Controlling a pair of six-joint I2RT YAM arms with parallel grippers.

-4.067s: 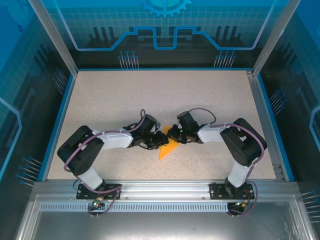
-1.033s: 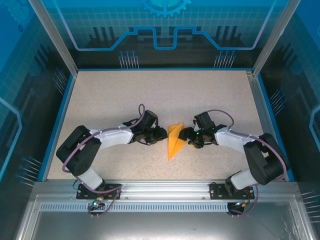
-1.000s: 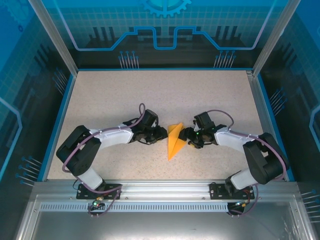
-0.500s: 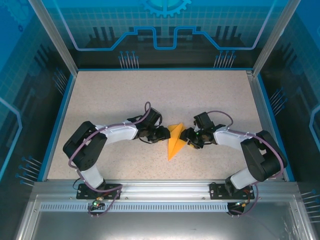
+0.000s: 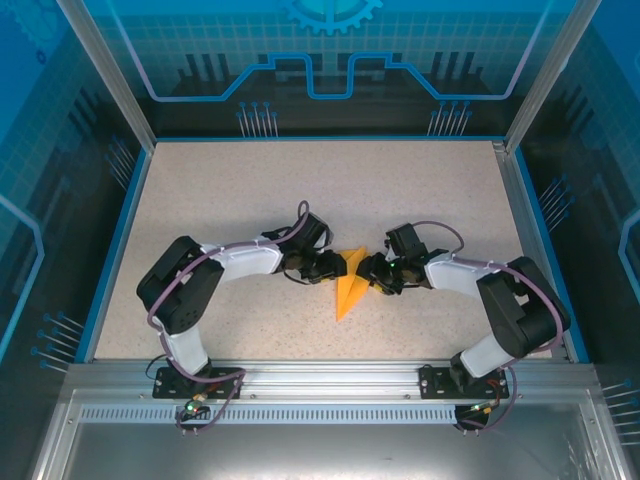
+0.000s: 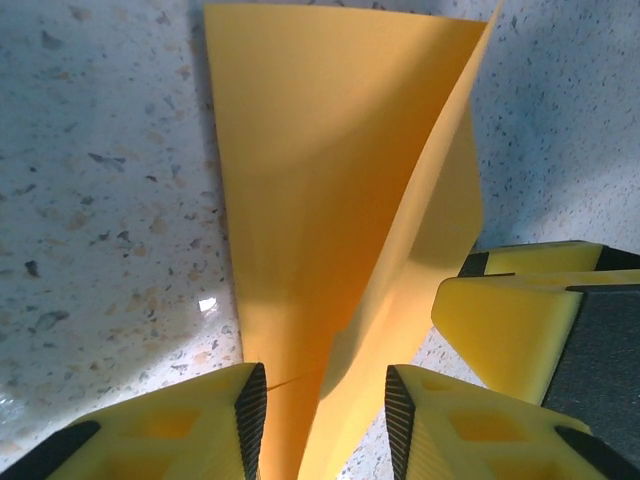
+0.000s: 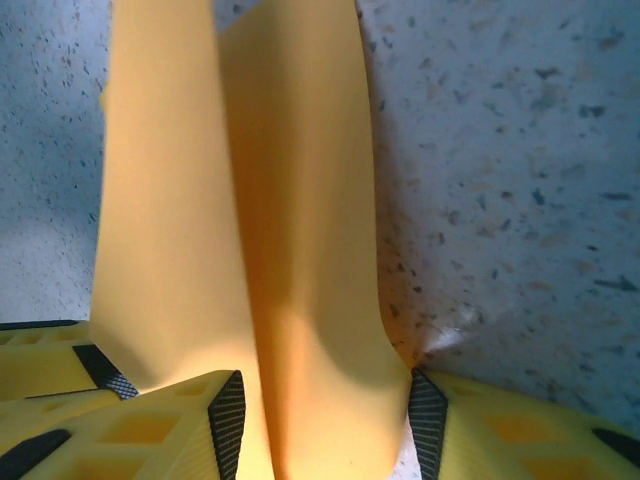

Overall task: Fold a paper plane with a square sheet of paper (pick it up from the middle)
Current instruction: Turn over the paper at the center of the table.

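The square sheet of paper, folded into a narrow orange paper plane (image 5: 347, 290), lies mid-table with its tip toward the near edge. My left gripper (image 5: 337, 267) meets its far end from the left. In the left wrist view the plane (image 6: 330, 180) runs between that gripper's (image 6: 320, 420) open jaws, with a gap at the right pad. My right gripper (image 5: 367, 272) comes from the right. In the right wrist view the curled plane (image 7: 300, 200) spans from pad to pad of that gripper (image 7: 322, 420). One right finger (image 6: 515, 320) sits beside the left jaws.
The speckled table (image 5: 300, 190) has a blue rim, aluminium posts and transparent walls around it. Both arm bases are bolted to the metal rail (image 5: 320, 385) at the near edge. Bare tabletop stretches behind and beside the arms.
My left gripper has slid right up to the plane's edge and its jaws widened slightly. The right jaws have widened around the paper. The plane has barely shifted.
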